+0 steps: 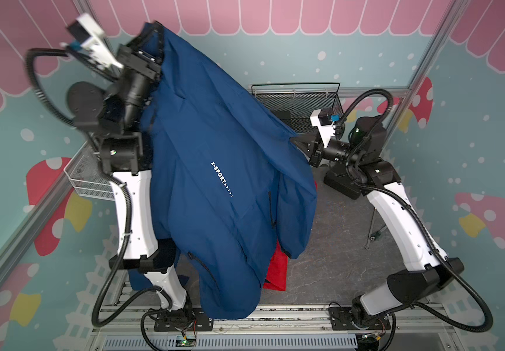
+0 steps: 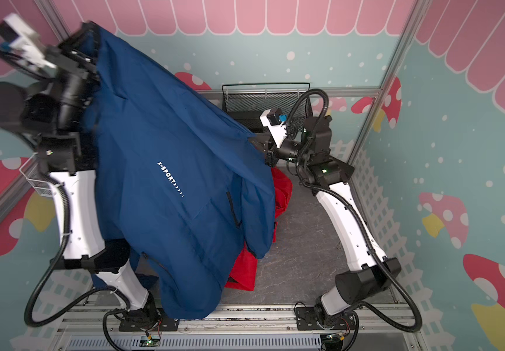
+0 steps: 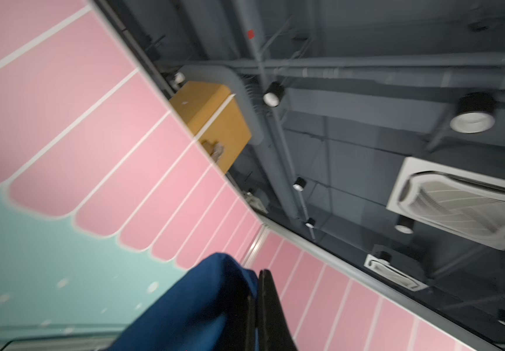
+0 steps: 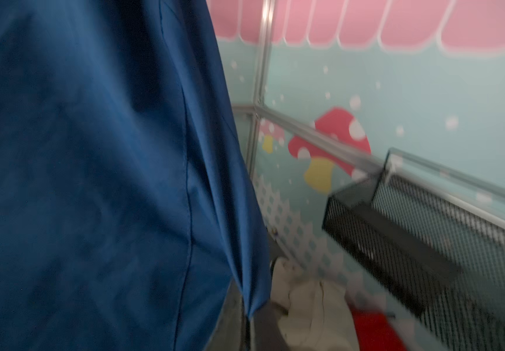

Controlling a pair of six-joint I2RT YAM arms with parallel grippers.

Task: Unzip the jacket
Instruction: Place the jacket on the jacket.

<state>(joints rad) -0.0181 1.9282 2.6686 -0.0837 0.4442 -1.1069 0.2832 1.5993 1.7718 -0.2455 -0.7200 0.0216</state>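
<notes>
**Navy jacket slung between two clenched end effectors**

Navy jacket [image 1: 214, 182] [image 2: 166, 170] held up over the grey bench [image 1: 342, 243], spread from 11 o'clock down to 6 o'clock in both top views. White "X-SPORT" lettering [image 1: 221, 179] near mid-panel.

Topmost fold pinched at 11 o'clock by the left end effector [image 1: 154, 32], motion-blurred in both top views. In the left wrist view, black fingers [image 3: 269, 307] pressed flat together, with the jacket [image 3: 202, 307] bunched against them and caught at their inner side.

Side edge drawn out to a taut point at 3 o'clock of the garment and gripped there by the right end effector [image 1: 297, 142] [image 2: 256, 142], jaws clenched on the fabric. Nearly half of the right wrist view filled by the jacket [image 4: 78, 182], with a stitched seam running down it.

Lowest fold seen over the front rail at 6 o'clock, with the left arm's white links in front of the cloth. Contact between that fold and the bench not discernible, nor the state of the front zip.

Red garment [image 1: 277, 270] [image 2: 245, 270] on the bench under the jacket, at 5 o'clock of it. Pale cloth [image 4: 306, 301] beside a red patch, seen in the right wrist view only. Black mesh basket [image 1: 297, 103] [image 4: 397, 243] against the rear wall at 12 o'clock, behind the right end effector. White wire basket [image 1: 84, 179] at 9 o'clock, behind the left arm.
</notes>
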